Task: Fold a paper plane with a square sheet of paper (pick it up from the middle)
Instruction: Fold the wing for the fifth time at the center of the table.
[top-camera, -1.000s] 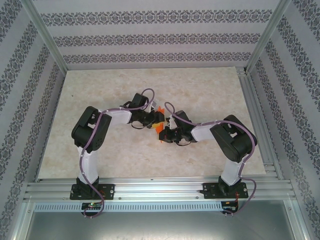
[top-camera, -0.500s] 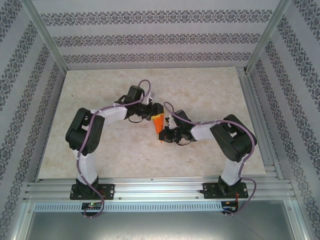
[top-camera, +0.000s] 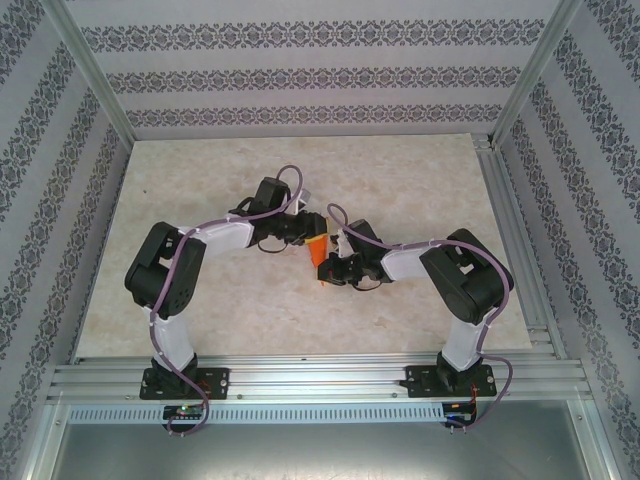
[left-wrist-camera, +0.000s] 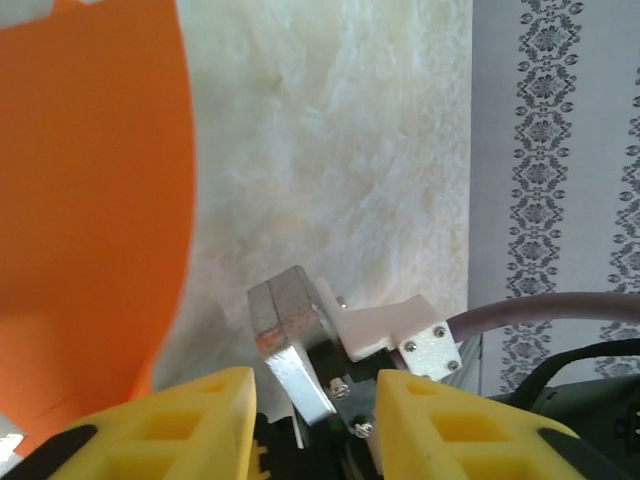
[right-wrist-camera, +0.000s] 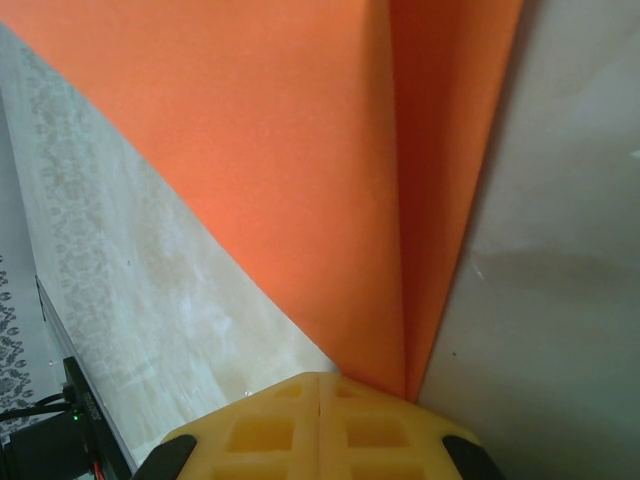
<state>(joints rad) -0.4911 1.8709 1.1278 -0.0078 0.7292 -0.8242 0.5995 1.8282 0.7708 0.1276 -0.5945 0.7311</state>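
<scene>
- The folded orange paper (top-camera: 317, 246) stands as a narrow wedge near the middle of the table (top-camera: 200, 190), well away from every edge and held by the right gripper only.
- In the right wrist view the paper (right-wrist-camera: 300, 150) shows two layers that meet along a straight crease running down to the fingers.
- The right gripper (top-camera: 325, 265) is clamped on the paper's lower end. Its yellow fingers (right-wrist-camera: 260, 430) are pressed together with the crease caught at their tips.
- The left gripper (top-camera: 306, 233) sits at the paper's far upper side with its yellow fingers (left-wrist-camera: 170, 425) apart. The paper (left-wrist-camera: 90, 200) curves past the outside of one finger, not between them.
- A grey metal block (left-wrist-camera: 285, 320) and a purplish cable (left-wrist-camera: 560, 305) show through the gap between the left fingers.
- Compared with a second ago, the paper's upper end is hidden from above and the left elbow has swung outward. Over the last half second the left wrist has edged closer, while the right arm has not moved.
</scene>
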